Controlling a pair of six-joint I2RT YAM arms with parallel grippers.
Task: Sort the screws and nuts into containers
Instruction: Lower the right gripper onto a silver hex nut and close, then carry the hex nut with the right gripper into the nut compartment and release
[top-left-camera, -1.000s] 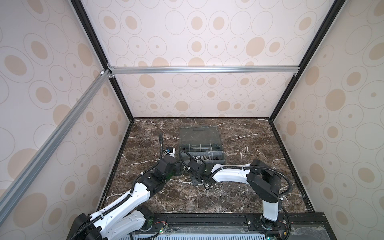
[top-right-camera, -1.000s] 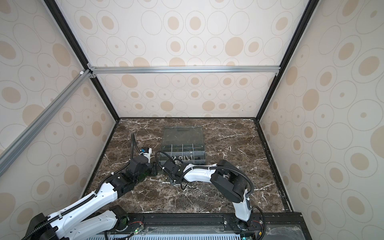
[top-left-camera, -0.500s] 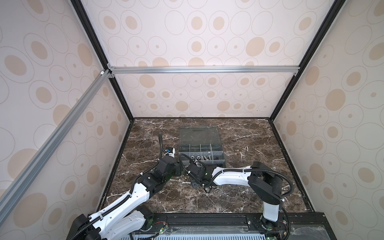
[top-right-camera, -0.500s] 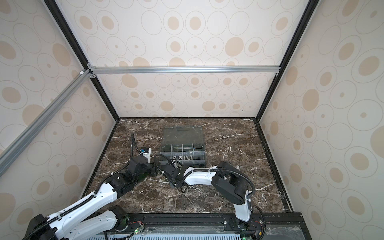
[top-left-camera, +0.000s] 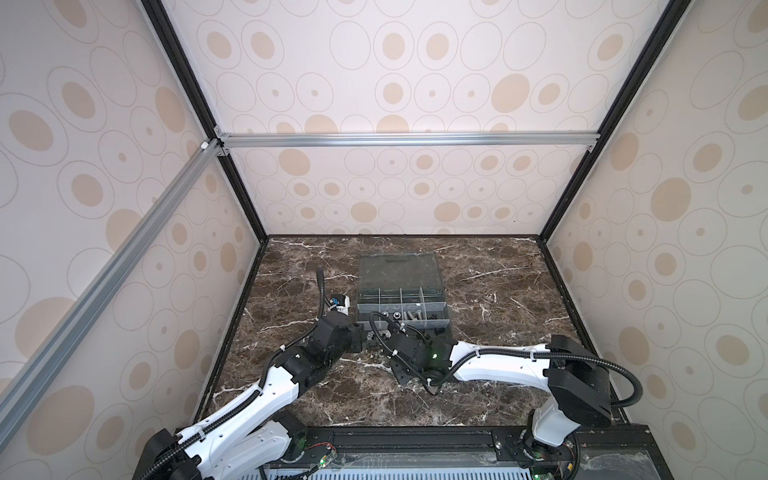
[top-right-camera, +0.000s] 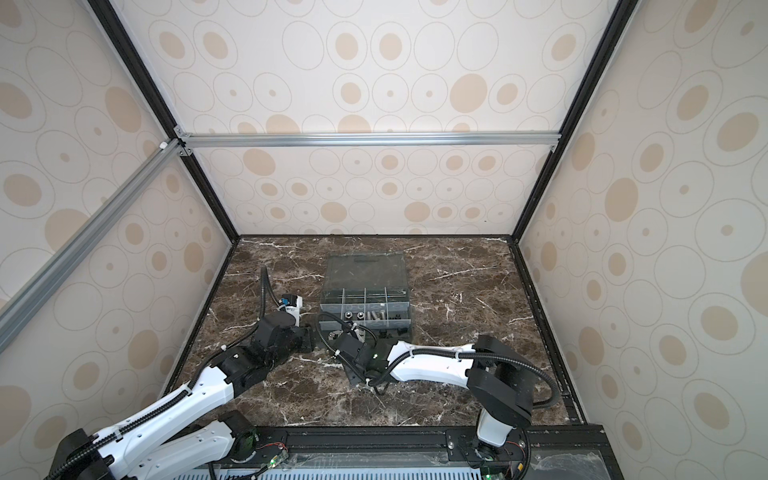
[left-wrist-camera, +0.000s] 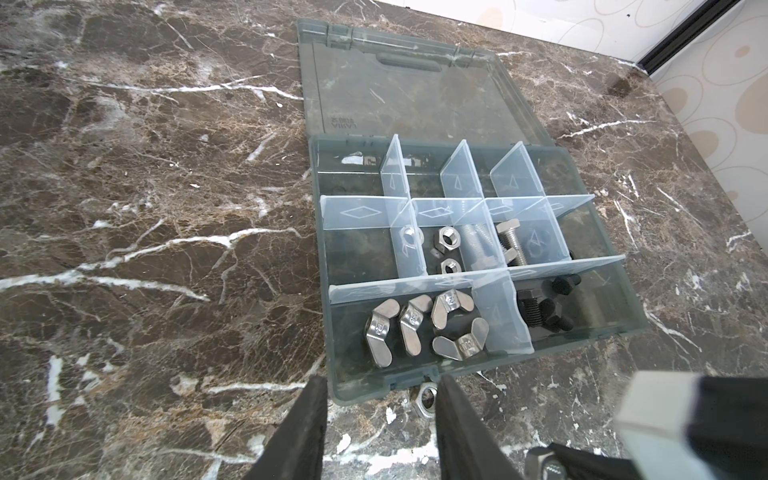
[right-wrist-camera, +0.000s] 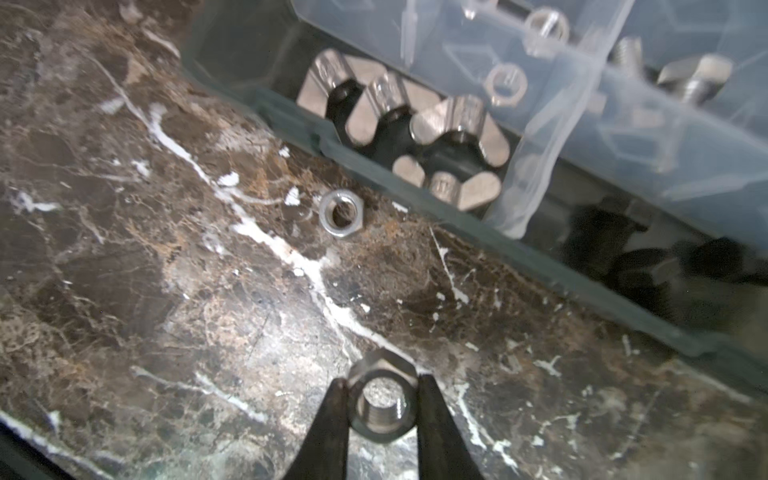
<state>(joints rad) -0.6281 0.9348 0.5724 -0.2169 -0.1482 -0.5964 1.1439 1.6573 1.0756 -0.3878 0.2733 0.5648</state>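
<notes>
Right gripper (right-wrist-camera: 381, 395) is pinching a silver hex nut (right-wrist-camera: 380, 405) across its flats, jaws nearly shut on it. It's sitting low over the table (right-wrist-camera: 166, 332) just in front of the box (left-wrist-camera: 316, 174). Can't tell whether that nut is touching the marble or hanging clear of it. Left gripper (left-wrist-camera: 381, 384) is standing partly open and holding nothing, hovering at the box's front wall. A second hex nut (left-wrist-camera: 424, 401) is lying loose on the table right against that wall, just inside one left finger. Sorting is looking mostly done. Four wing nuts (left-wrist-camera: 419, 328) are sitting in the front left compartment and black screws (left-wrist-camera: 544, 307) in the front compartment beside it. Hex nuts (left-wrist-camera: 446, 249) are lying in a middle-row compartment, with silver screws (left-wrist-camera: 511, 243) in the one next to that. The leftmost middle compartment is looking empty, and I'm making out no parts in the back row. Behind the box the lid (left-wrist-camera: 407, 91) is lying open and flat. What's left, as I'm reading it: the held nut is needing a drop into the hex-nut compartment. After that the loose one is needing a pick, which is looking awkward since it's hugging the wall. I'm not seeing other loose parts on the table, though the arms are hiding some of it in both top views.
</notes>
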